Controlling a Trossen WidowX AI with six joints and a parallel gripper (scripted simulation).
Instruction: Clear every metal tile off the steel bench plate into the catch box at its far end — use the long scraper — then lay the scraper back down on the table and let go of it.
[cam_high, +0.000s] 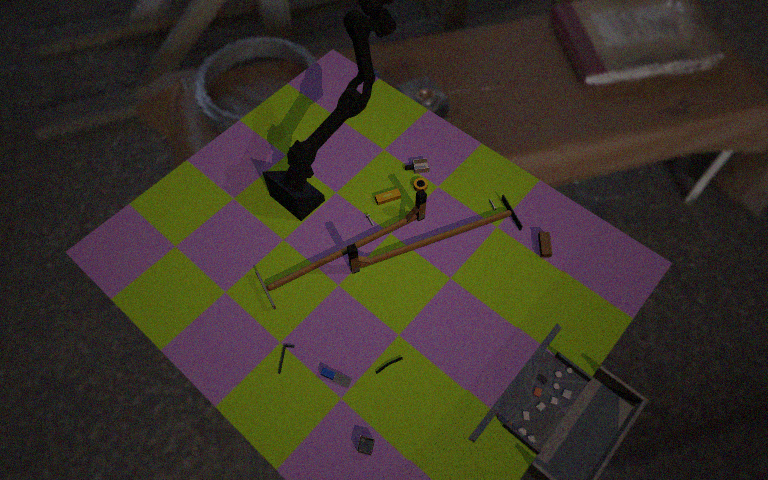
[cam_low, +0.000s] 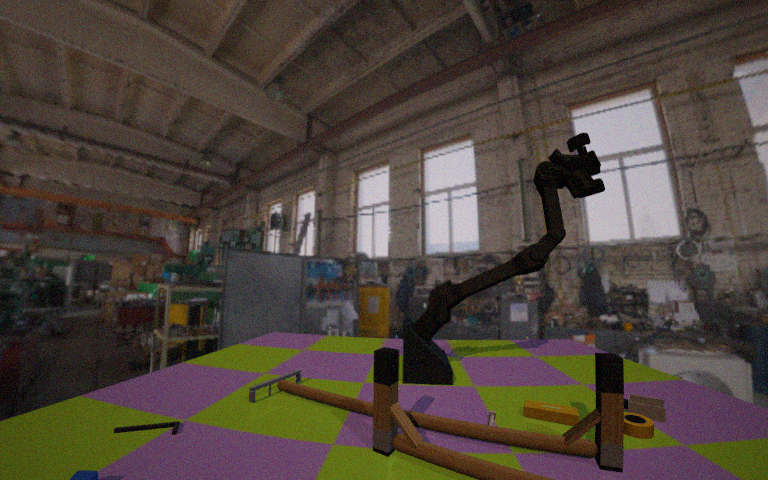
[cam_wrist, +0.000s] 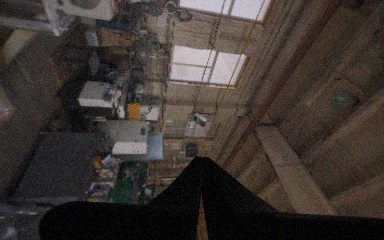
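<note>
The arm (cam_low: 498, 271) rises from its dark base (cam_high: 294, 198) and curls high above the table (cam_high: 169, 220), with the gripper (cam_wrist: 201, 200) lifted far from everything on the checkered top. Its two black fingers are pressed together with only a thin seam between them, clenched on nothing, and the wrist view looks past them at workshop walls and windows.

Two long scrapers lie on the table near its middle, each a round brown wooden pole ending in a thin crossbar. One scraper (cam_high: 339, 253) runs from about 8 o'clock of the table's centre up toward 1 o'clock, with a pale grey metal blade (cam_high: 263, 286) at its lower end. The other scraper (cam_high: 436, 237) lies just beside it, running out toward 2 o'clock to a short black blade (cam_high: 511, 211). Two dark-topped upright posts (cam_low: 386, 407) with slanted braces stand by the poles, which rest low against them in the exterior view.

The bench plate (cam_high: 540, 399) is a flat grey slab at the table's 4 o'clock corner, scattered with small pale square tiles (cam_high: 540, 406) and one orange piece (cam_high: 537, 391). The catch box (cam_high: 634, 396), dark-walled and open-topped, adjoins the plate's outer end.
</note>
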